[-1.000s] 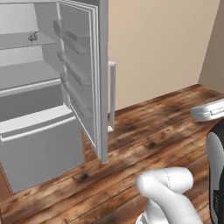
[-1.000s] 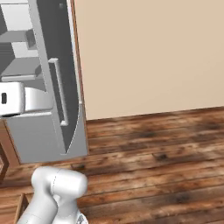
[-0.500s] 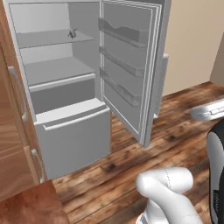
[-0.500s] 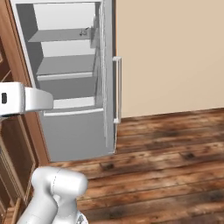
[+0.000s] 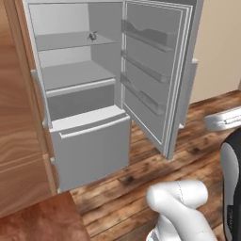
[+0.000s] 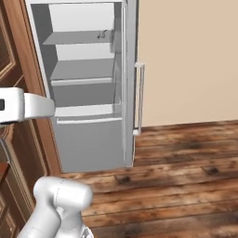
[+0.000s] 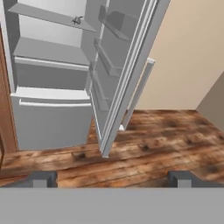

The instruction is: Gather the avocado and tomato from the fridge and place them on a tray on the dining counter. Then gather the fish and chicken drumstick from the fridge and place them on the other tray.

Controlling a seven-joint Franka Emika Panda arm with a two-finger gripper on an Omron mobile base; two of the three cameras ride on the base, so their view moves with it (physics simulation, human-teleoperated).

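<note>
The fridge (image 5: 89, 141) stands with its upper door (image 5: 157, 70) swung wide open to the right; its shelves look bare except for a small dark-grey item (image 5: 92, 36) on the top shelf, too small to identify. The lower drawer (image 6: 90, 139) is shut. My gripper (image 7: 111, 178) is open, its two fingertips (image 7: 41, 178) far apart with nothing between them, held well back from the fridge (image 7: 48, 113) and above the floor. Avocado, tomato, fish, chicken drumstick, trays and dining counter are out of view.
A wooden cabinet (image 5: 19, 117) stands against the fridge's left side. The open door's edge and bar handle (image 6: 138, 97) jut out over the plank floor (image 6: 186, 176). A beige wall (image 6: 190, 60) runs to the right. A reddish-brown surface (image 5: 37, 221) sits at lower left.
The base has moved, so the whole picture has shifted: the fridge now sits more to the right and fuller in both base views. The gripper stays open.
</note>
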